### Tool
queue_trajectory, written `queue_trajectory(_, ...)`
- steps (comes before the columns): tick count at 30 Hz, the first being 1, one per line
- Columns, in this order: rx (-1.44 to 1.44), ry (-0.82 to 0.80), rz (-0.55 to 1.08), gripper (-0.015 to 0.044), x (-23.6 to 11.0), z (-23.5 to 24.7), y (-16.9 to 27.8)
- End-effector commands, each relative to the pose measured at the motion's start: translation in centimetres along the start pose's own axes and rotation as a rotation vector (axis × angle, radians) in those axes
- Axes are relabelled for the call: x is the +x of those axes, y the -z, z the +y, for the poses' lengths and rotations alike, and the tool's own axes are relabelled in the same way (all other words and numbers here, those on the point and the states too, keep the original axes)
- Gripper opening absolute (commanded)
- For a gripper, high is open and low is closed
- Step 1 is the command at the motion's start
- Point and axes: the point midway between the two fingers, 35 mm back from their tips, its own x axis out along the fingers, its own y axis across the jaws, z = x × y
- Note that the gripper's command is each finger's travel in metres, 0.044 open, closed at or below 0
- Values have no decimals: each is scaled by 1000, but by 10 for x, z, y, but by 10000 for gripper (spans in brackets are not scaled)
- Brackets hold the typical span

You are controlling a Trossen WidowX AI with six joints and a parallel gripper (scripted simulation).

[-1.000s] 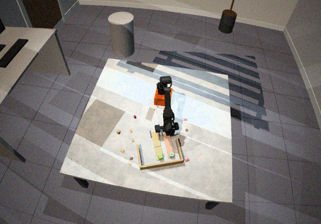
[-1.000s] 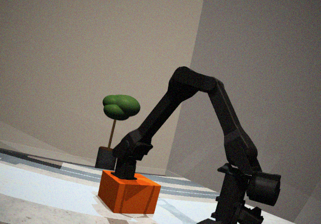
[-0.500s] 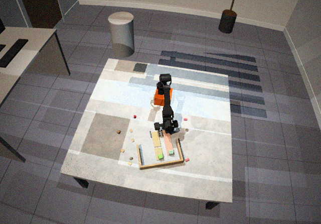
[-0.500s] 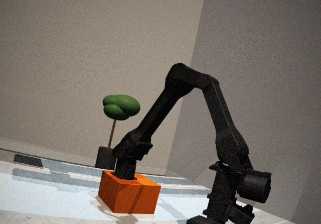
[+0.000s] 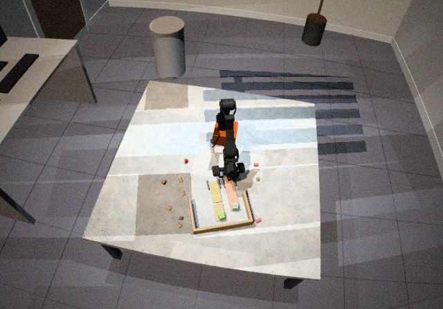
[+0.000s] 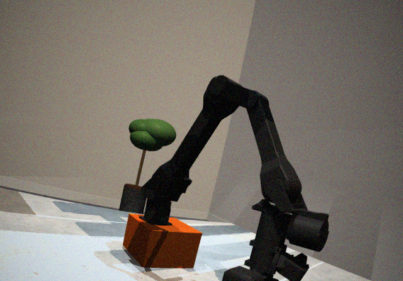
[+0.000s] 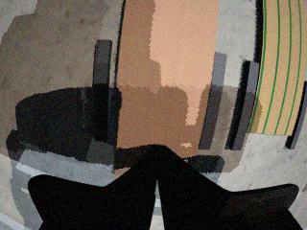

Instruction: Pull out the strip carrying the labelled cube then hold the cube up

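A U-shaped wooden frame (image 5: 218, 228) lies on the table in front of the arm. Inside it, a salmon strip (image 5: 230, 192) (image 7: 173, 38) in one piece carries a pale green labelled cube (image 5: 234, 206) at its far end. Beside it, a yellow striped strip (image 5: 215, 191) (image 7: 278, 57) is in two pieces, and its far piece (image 5: 218, 209) carries a bright green cube (image 5: 221, 216). My gripper (image 5: 228, 177) (image 7: 157, 151) is shut, with its fingertips down at the near end of the salmon strip. Nothing shows between the fingers.
The arm's orange base (image 5: 225, 134) (image 6: 162, 242) stands mid-table. Small tan cubes (image 5: 168, 207) are scattered left of the frame. A red cube (image 5: 185, 161), two pink blocks (image 5: 255, 164) (image 5: 257, 220) and a brown piece (image 5: 257, 179) lie around it. Dark rails (image 7: 103, 71) flank the strips.
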Motion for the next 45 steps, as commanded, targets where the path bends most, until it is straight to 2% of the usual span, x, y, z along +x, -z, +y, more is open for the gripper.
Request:
queue_trajectory(1,-5,-2,18,0,3,0,11)
queue_trajectory(45,-5,-2,24,0,4,-1,79)
